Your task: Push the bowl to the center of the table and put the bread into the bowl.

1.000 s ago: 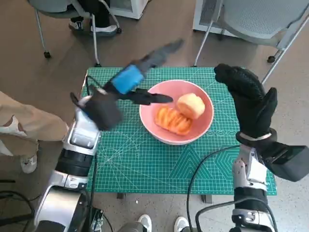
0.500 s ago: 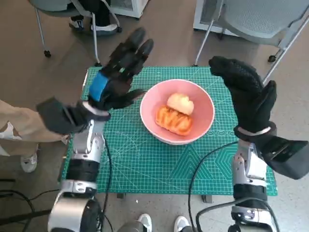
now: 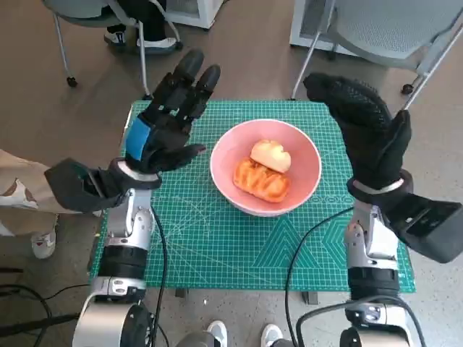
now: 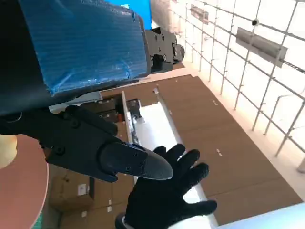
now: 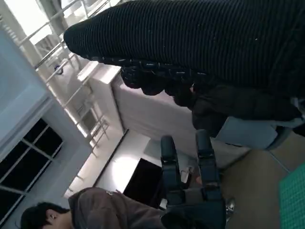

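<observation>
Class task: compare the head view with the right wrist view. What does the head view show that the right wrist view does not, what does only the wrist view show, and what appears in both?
Only the head view shows the pink bowl near the middle of the green cutting mat, with two pieces of bread inside it, and both forearms. Only the right wrist view shows a person's head and upper body and the room's walls and railings. Both show the gloved right hand and the left hand, each raised, empty, fingers apart.
</observation>
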Controlling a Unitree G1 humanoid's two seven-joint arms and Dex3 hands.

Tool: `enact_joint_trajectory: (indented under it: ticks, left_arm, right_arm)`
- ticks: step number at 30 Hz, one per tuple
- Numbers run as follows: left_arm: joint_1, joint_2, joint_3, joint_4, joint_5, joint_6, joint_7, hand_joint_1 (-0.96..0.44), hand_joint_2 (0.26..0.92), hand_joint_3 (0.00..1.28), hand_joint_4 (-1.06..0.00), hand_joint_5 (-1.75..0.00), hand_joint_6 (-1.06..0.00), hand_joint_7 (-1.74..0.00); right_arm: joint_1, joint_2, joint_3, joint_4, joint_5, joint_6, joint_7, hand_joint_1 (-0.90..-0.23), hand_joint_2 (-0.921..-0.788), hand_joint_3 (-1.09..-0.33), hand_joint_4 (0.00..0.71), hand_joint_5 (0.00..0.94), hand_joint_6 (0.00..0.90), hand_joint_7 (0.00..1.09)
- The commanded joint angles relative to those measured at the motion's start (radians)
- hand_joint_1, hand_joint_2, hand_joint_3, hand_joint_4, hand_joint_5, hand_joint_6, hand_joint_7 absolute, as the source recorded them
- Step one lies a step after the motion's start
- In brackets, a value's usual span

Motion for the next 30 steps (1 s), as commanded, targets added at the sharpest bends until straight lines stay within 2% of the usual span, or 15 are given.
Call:
enact_joint_trajectory:
  ticks: [1, 12, 30]
  left_arm:
    - [0.013, -0.011, 0.013, -0.021, -0.013, -0.024, -0.006, -0.47, 0.894, 0.03, 0.00, 0.00, -0.14, -0.02]
    - [0.008, -0.030, 0.027, -0.004, -0.010, -0.071, -0.008, -0.42, 0.917, 0.03, 0.00, 0.00, -0.16, -0.04]
    - [-0.017, -0.039, 0.022, 0.054, 0.018, -0.151, 0.018, -0.49, 0.921, 0.11, 0.00, 0.00, -0.15, -0.04]
  right_arm:
    - [-0.012, -0.012, 0.000, 0.040, -0.019, -0.021, 0.011, -0.632, -0.921, -0.683, 0.254, 0.002, 0.098, 0.53]
    - [-0.043, -0.022, -0.001, 0.078, -0.055, -0.059, -0.011, -0.638, -0.921, -0.702, 0.257, 0.003, 0.100, 0.53]
    - [-0.081, -0.031, 0.004, 0.137, -0.093, -0.091, -0.046, -0.630, -0.921, -0.707, 0.265, 0.006, 0.109, 0.53]
